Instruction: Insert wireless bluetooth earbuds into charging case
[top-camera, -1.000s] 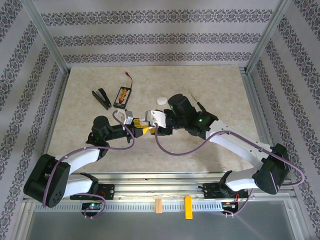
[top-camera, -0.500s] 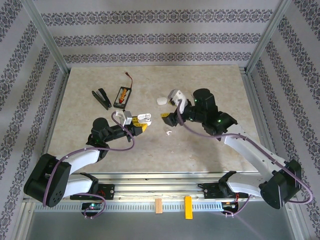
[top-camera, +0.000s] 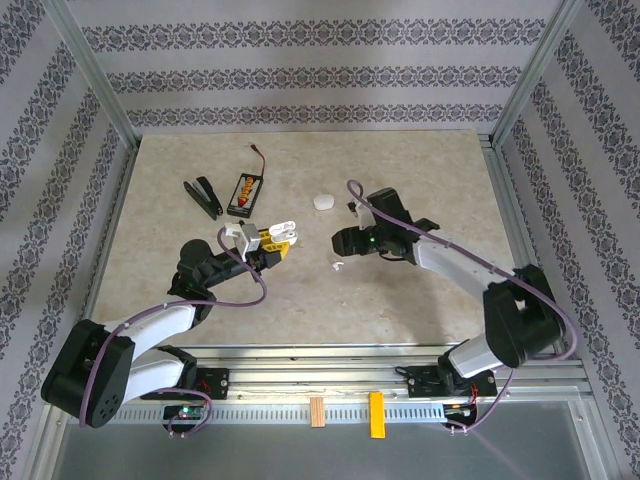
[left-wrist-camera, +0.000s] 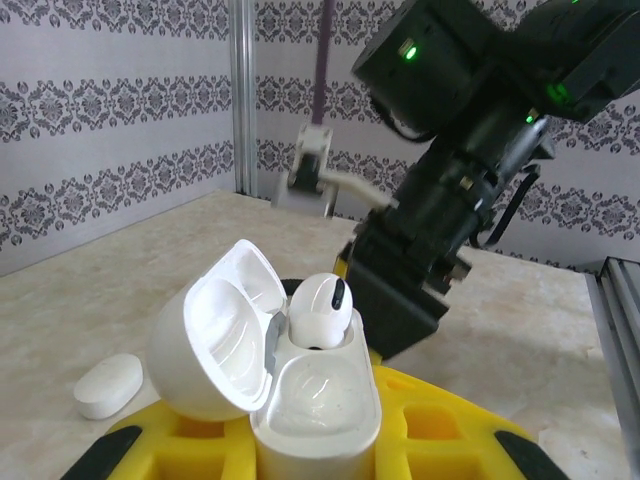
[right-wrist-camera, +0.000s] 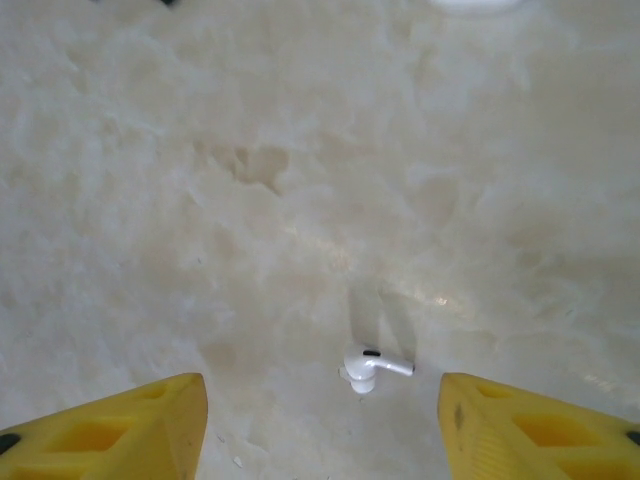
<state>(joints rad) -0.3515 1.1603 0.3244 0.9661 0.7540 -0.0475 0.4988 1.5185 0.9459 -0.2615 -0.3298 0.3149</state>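
My left gripper (top-camera: 272, 246) is shut on an open white charging case (left-wrist-camera: 315, 405), held upright between its yellow pads (left-wrist-camera: 440, 430). The lid (left-wrist-camera: 215, 345) is swung to the left. One white earbud (left-wrist-camera: 320, 308) sits in the far socket; the near socket is empty. A second earbud (right-wrist-camera: 372, 366) lies on its side on the table, also seen from above as the loose earbud (top-camera: 338, 266). My right gripper (right-wrist-camera: 320, 405) hangs just above it, open, with a yellow finger (right-wrist-camera: 130, 430) on each side and nothing between them. From above, the right gripper (top-camera: 341, 250) is just right of the case (top-camera: 283, 232).
A closed white pebble-shaped case (top-camera: 322, 201) lies behind the grippers, seen at left in the left wrist view (left-wrist-camera: 108, 385). A black tool (top-camera: 204, 196) and a small battery pack (top-camera: 243, 192) lie at the back left. A metal frame (top-camera: 500, 140) edges the marble tabletop.
My right gripper has left the case, swung right and come down over the loose earbud on the table. The left gripper kept the case and shifted slightly left.
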